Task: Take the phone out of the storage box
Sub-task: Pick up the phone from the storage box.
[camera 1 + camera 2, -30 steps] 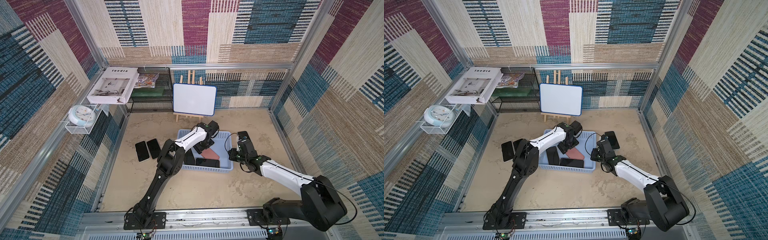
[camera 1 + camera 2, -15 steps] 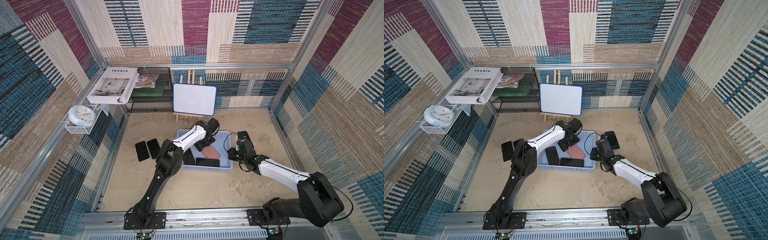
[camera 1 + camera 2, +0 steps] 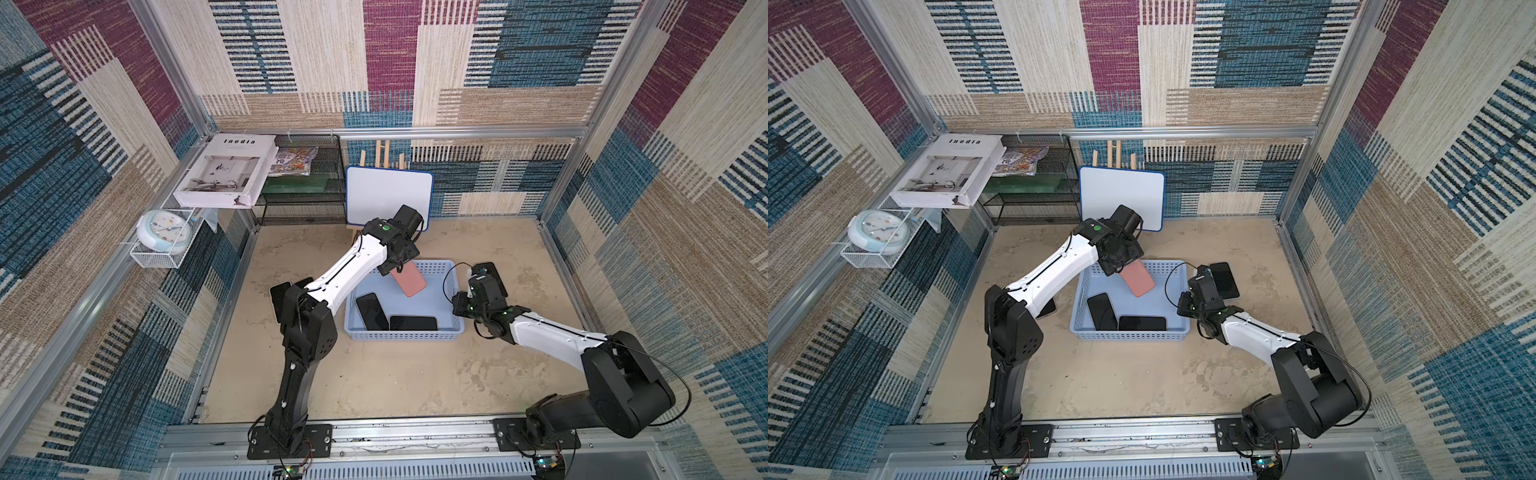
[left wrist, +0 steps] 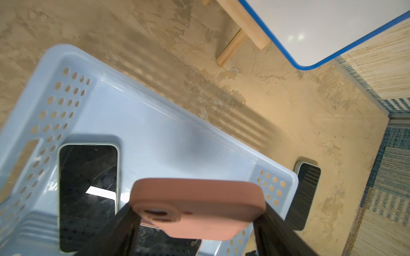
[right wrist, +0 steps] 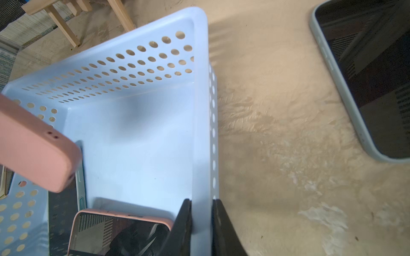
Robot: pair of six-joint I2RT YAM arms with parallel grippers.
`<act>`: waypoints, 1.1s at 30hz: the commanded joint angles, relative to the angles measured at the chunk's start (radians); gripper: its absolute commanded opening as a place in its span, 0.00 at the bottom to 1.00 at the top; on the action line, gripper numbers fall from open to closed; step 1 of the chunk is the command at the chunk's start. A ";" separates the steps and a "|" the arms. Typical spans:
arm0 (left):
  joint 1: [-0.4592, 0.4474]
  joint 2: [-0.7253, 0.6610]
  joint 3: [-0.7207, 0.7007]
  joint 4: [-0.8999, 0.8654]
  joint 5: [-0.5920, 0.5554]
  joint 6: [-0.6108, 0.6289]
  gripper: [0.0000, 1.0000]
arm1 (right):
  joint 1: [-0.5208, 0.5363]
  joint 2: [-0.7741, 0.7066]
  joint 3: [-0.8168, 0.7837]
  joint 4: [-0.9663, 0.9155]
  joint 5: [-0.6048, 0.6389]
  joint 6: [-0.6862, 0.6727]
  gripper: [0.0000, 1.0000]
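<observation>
1. Across the sandy tabletop I see both arms reaching in toward the middle, one from each side.
2. At the back, a blue-edged whiteboard stands on a wooden easel, just behind the left arm's wrist.
3. The storage box sits flat near the centre of the table, and part of its floor is bare.
4. The pink-cased phone is the one I am lifting. It hangs tilted over the box's far half, clear of the box floor, back side up toward the wrist camera.
5. The left gripper clamps that phone by its long edges, one black finger on each side.
6. The right gripper pinches the box's right wall, one finger inside and one outside.
7. Two dark phones lie screen-up on the box floor at its near side, one angled and one along the front wall.
8. A pale-edged phone lies on the table just right of the box, apart from it.
</observation>
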 commanded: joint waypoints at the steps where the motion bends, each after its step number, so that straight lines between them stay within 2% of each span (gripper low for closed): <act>1: 0.006 -0.069 -0.026 0.002 -0.065 0.077 0.60 | -0.003 0.016 0.013 -0.006 0.022 -0.013 0.19; 6: 0.094 -0.205 -0.139 0.002 -0.042 0.140 0.62 | -0.004 0.028 0.036 -0.025 0.034 -0.042 0.19; 11: 0.249 -0.373 -0.337 0.034 -0.022 0.227 0.62 | -0.006 0.039 0.052 -0.033 0.029 -0.061 0.19; 14: 0.324 -0.410 -0.378 0.016 0.006 0.321 0.61 | -0.007 0.059 0.065 -0.037 0.020 -0.069 0.19; 20: 0.439 -0.447 -0.493 -0.022 0.017 0.446 0.61 | -0.006 0.076 0.079 -0.037 0.011 -0.079 0.19; 25: 0.513 -0.399 -0.555 -0.023 0.033 0.506 0.62 | -0.009 0.072 0.082 -0.044 0.007 -0.089 0.19; 33: 0.539 -0.303 -0.572 -0.001 0.038 0.544 0.62 | -0.023 0.064 0.072 -0.049 0.008 -0.097 0.19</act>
